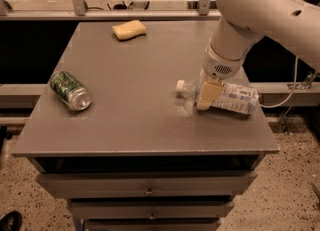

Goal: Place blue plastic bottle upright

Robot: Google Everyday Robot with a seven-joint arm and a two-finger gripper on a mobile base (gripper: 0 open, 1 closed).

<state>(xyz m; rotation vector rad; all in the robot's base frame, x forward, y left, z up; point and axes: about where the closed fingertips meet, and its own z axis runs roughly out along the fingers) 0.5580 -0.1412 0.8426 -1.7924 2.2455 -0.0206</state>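
Camera view, grey table [135, 75], speckled floor [295, 185], blue plastic bottle [236, 98] flat w/ gripper [205, 100] over it, hold unclear

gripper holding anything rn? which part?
Cannot tell. The gripper sits at the blue plastic bottle, by its upper body, well back from the cap; the bottle lies on its side on the table, not lifted.

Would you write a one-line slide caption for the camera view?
Claw at the upper body of the blue plastic bottle, lying sideways near the table's right edge; green can and sponge lie apart.
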